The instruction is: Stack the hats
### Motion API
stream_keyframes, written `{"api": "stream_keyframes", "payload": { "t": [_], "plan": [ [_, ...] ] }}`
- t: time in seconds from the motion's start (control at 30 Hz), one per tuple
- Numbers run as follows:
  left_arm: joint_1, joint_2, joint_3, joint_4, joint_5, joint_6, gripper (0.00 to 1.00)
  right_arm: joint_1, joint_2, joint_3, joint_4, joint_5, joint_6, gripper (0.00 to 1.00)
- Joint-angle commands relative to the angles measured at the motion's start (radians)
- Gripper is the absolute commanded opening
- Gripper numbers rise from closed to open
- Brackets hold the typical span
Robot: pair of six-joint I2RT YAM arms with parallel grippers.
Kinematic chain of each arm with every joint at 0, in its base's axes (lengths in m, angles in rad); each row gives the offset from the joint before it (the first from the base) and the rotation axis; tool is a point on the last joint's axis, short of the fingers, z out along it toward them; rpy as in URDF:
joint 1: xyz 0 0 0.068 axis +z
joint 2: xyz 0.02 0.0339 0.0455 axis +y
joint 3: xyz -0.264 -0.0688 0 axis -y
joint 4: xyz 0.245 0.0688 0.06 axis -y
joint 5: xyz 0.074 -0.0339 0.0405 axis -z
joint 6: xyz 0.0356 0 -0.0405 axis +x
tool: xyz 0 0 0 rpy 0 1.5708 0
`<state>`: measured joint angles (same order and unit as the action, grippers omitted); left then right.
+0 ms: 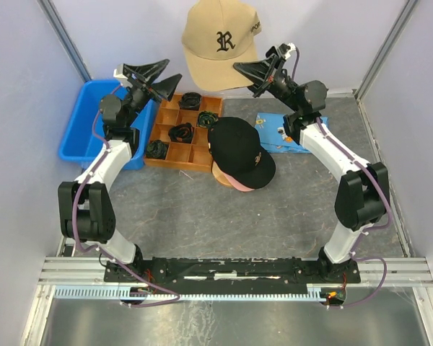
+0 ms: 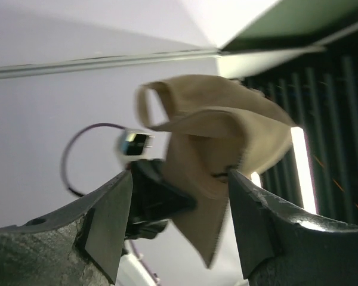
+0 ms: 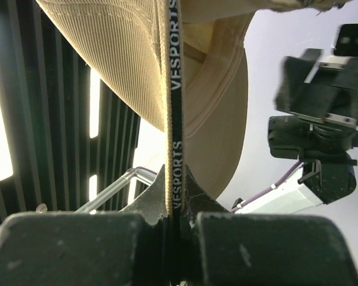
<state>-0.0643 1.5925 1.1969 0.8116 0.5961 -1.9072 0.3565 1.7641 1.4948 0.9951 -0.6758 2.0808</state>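
Observation:
A tan hat [image 1: 216, 43] with a dark R emblem hangs high in the air at the back. My right gripper [image 1: 247, 70] is shut on its rim band, which is printed with white letters [image 3: 175, 179]. The cap's crown [image 3: 131, 53] hangs above the jaws. My left gripper [image 1: 175, 70] is open and raised just left of the tan hat [image 2: 221, 131], whose fabric hangs beyond and between the fingers [image 2: 180, 179], apart from them. A black hat [image 1: 238, 148] lies on top of a pink hat [image 1: 234, 184] on the table. The second black hat is hidden.
A wooden compartment tray [image 1: 175, 160] with small black coiled bundles sits left of the stack. A blue bin [image 1: 83, 122] stands at the far left. A blue cartoon-print cloth [image 1: 278, 135] lies right of the stack. Walls close in the sides and back.

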Motion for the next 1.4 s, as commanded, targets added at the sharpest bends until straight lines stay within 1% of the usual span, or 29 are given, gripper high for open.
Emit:
{"api": "stream_keyframes", "payload": {
  "t": [0.0, 0.07, 0.13, 0.3, 0.6, 0.7, 0.73, 0.87, 0.9, 1.03, 1.07, 1.1, 1.13, 1.23, 1.27, 1.37],
  "plan": [
    [-0.007, -0.013, 0.020, 0.369, -0.045, -0.290, 0.72, -0.010, -0.069, -0.021, 0.041, -0.058, 0.337, 0.00],
    [-0.013, -0.024, 0.049, 0.332, -0.029, -0.285, 0.73, -0.010, -0.073, -0.042, 0.024, -0.054, 0.317, 0.00],
    [-0.022, -0.046, 0.072, 0.265, -0.004, -0.247, 0.74, -0.010, -0.065, -0.049, 0.024, -0.052, 0.316, 0.00],
    [-0.061, -0.091, 0.094, 0.063, 0.047, -0.094, 0.75, -0.011, -0.061, -0.033, -0.001, -0.062, 0.300, 0.00],
    [-0.123, -0.096, 0.134, -0.080, 0.052, 0.022, 0.75, -0.007, -0.074, -0.047, -0.029, -0.062, 0.281, 0.00],
    [-0.141, -0.088, 0.143, -0.089, 0.050, 0.034, 0.73, -0.007, -0.077, -0.054, -0.032, -0.064, 0.279, 0.00],
    [-0.147, -0.086, 0.144, -0.095, 0.050, 0.037, 0.70, -0.008, -0.080, -0.058, -0.032, -0.064, 0.279, 0.00],
    [-0.159, -0.082, 0.154, -0.134, 0.047, 0.067, 0.38, -0.007, -0.084, -0.078, -0.027, -0.060, 0.278, 0.00],
    [-0.160, -0.081, 0.155, -0.142, 0.047, 0.072, 0.33, -0.007, -0.087, -0.082, -0.027, -0.062, 0.277, 0.00],
    [-0.177, -0.059, 0.174, -0.141, 0.052, 0.071, 0.22, -0.007, -0.091, -0.101, -0.026, -0.063, 0.277, 0.00],
    [-0.183, -0.051, 0.177, -0.129, 0.053, 0.067, 0.17, -0.007, -0.092, -0.105, -0.024, -0.062, 0.277, 0.00],
    [-0.189, -0.045, 0.177, -0.120, 0.053, 0.060, 0.08, -0.008, -0.091, -0.109, -0.021, -0.062, 0.277, 0.00],
    [-0.196, -0.039, 0.174, -0.109, 0.050, 0.055, 0.04, -0.007, -0.090, -0.113, -0.018, -0.060, 0.277, 0.00],
    [-0.206, -0.044, 0.146, -0.064, 0.002, 0.052, 0.03, -0.012, -0.084, -0.107, -0.014, -0.065, 0.266, 0.00],
    [-0.208, -0.051, 0.136, -0.060, -0.030, 0.062, 0.03, -0.018, -0.084, -0.107, -0.019, -0.065, 0.256, 0.05],
    [-0.207, -0.068, 0.156, -0.109, -0.081, 0.147, 0.03, -0.055, -0.103, -0.105, -0.075, -0.084, 0.201, 0.24]
  ]
}}
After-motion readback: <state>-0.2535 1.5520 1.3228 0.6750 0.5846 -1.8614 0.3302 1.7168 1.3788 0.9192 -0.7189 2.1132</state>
